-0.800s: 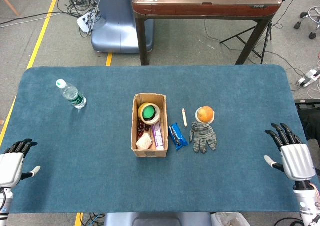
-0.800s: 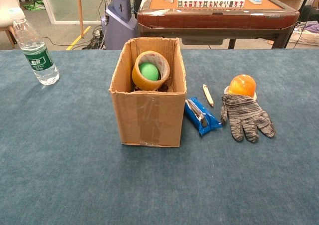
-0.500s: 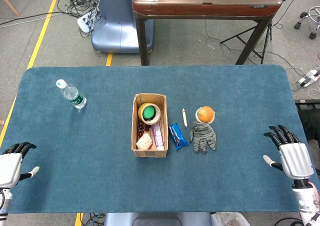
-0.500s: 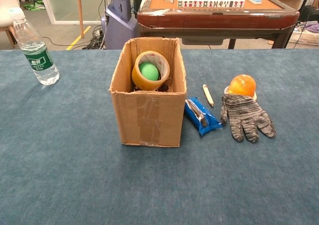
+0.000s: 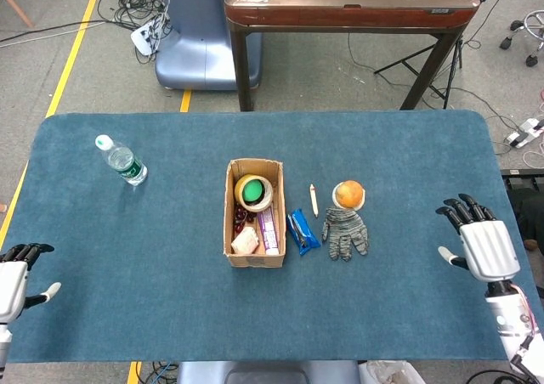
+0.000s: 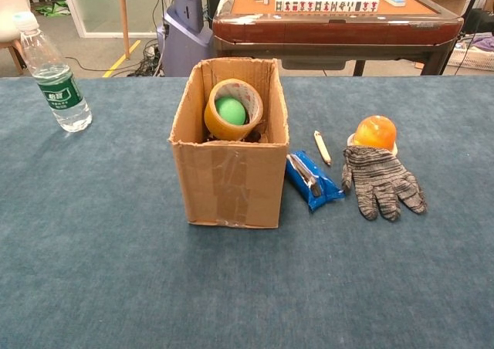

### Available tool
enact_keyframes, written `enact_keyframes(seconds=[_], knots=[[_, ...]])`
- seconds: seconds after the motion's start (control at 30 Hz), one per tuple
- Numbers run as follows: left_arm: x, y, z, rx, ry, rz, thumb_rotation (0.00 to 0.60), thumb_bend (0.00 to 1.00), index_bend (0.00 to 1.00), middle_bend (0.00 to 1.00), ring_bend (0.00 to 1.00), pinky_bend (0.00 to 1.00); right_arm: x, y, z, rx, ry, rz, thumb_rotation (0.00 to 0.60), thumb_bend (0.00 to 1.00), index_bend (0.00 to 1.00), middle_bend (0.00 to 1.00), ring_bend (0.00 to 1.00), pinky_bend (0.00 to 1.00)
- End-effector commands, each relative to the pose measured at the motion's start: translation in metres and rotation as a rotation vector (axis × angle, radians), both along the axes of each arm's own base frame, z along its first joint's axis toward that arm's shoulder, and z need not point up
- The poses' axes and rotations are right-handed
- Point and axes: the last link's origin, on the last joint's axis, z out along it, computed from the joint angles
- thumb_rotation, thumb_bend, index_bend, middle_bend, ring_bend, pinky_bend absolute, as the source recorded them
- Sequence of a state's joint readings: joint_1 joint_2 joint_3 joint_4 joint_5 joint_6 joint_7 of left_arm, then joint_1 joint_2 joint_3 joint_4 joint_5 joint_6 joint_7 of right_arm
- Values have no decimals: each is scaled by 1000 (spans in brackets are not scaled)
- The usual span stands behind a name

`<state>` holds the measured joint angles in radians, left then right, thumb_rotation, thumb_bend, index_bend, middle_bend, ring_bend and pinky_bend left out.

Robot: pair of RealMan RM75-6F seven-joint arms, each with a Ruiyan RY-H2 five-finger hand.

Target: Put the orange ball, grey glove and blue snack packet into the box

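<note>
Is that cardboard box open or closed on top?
Open. The cardboard box has no lid over it; from above you look straight in at a tape roll around something green, and other small items.

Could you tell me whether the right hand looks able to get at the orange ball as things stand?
Probably yes. The right hand is open and holds nothing, and only bare table lies between it and the orange ball. The grey glove lies just in front of the ball, not over it.
</note>
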<state>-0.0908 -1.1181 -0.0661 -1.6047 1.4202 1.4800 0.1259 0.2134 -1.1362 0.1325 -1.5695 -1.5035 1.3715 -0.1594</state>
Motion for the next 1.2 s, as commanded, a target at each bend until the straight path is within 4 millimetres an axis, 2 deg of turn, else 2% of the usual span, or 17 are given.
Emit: enact_keyframes(seconds=[0.03,0.27,0.67,1.1,1.2], knots=[[1,-1,2,9,-6,-5,600,117,315,355,272,398,17,-37,7,30,58,-12,600,0,326,249,143,323],[-1,-2,6,22,-7,1,600,117,280,359,273,399,28,-91,4,88,120,-42,600,0,326,249,155,323],[-3,-4,9,29,0,21,600,118,280,360,272,399,37,-147,-36,176,206,-64,600,0,326,249,155,323],[-3,-6,15,36,-7,30,600,117,280,360,272,399,53,-172,-85,257,273,-53,600,0,326,249,155,321],[-2,-7,16,39,-8,30,600,117,280,360,272,399,57,-175,-95,265,288,-47,600,0,326,249,155,295]])
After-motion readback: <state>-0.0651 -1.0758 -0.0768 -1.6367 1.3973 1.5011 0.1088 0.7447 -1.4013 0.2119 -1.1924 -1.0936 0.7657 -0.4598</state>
